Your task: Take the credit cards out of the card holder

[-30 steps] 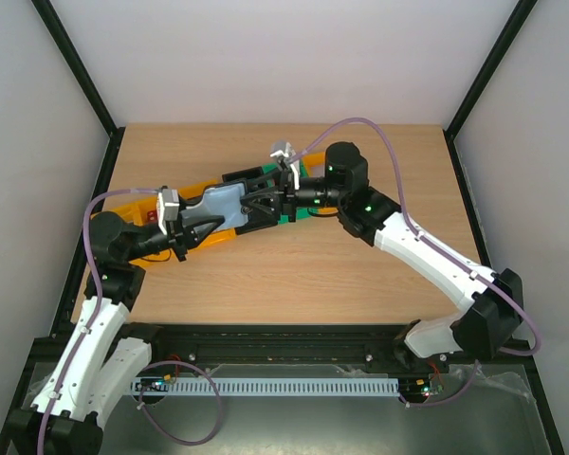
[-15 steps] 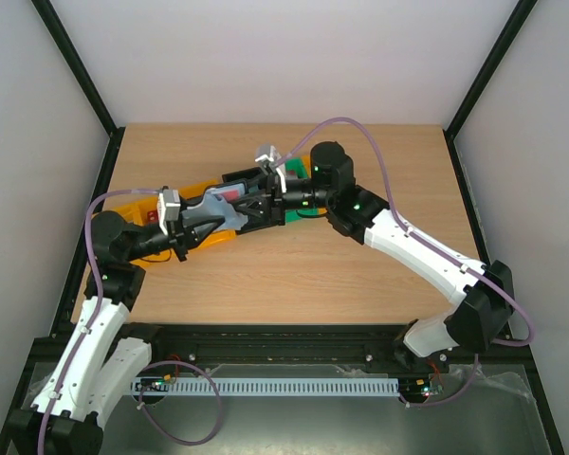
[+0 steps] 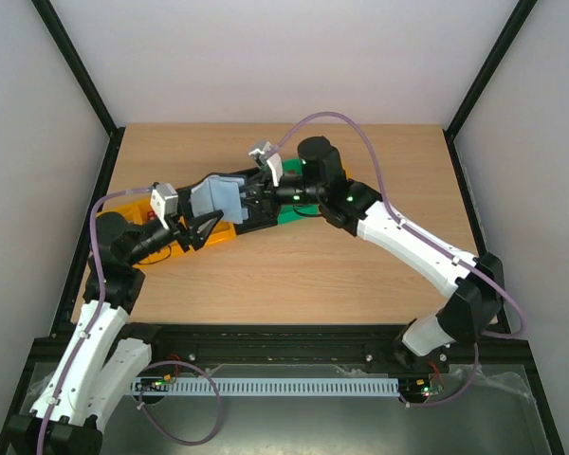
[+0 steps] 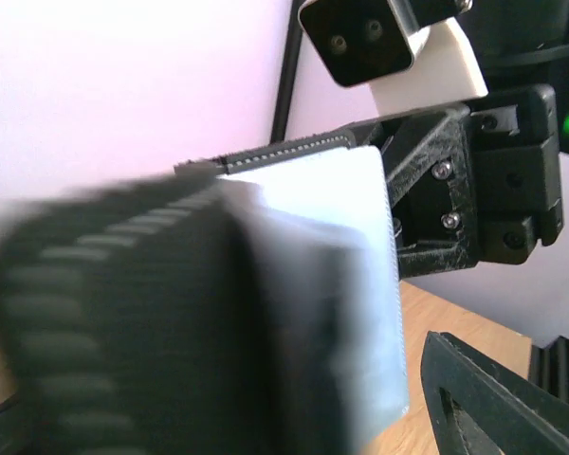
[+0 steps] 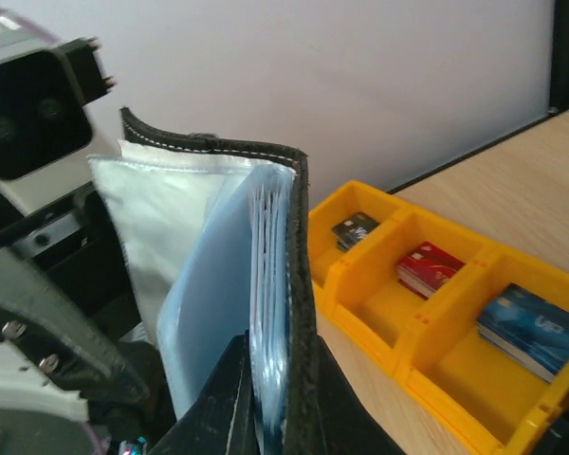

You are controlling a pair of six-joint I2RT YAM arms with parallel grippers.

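The card holder (image 3: 218,197) is a black case with blue-grey pockets, held upright above the table's left half. My right gripper (image 3: 253,194) is shut on it. In the right wrist view its fingers (image 5: 229,403) clamp the black cover and the pocket stack (image 5: 270,284). My left gripper (image 3: 201,228) stands open just left of and below the holder. In the left wrist view the pale pocket (image 4: 332,227) lies between its spread fingers (image 4: 493,403), against the blurred black cover. Credit cards lie in the orange bin: red (image 5: 427,268), black (image 5: 356,230), blue (image 5: 531,327). No card shows in the holder.
An orange compartment bin (image 3: 133,204) runs under my left gripper on the left side of the table, seen yellow in the right wrist view (image 5: 455,379). A green bin (image 3: 290,214) sits under the right wrist. The enclosure's black posts frame the table.
My right gripper has moved left and shut on the card holder. My left gripper has opened and let go of it, drawing back slightly to the left.
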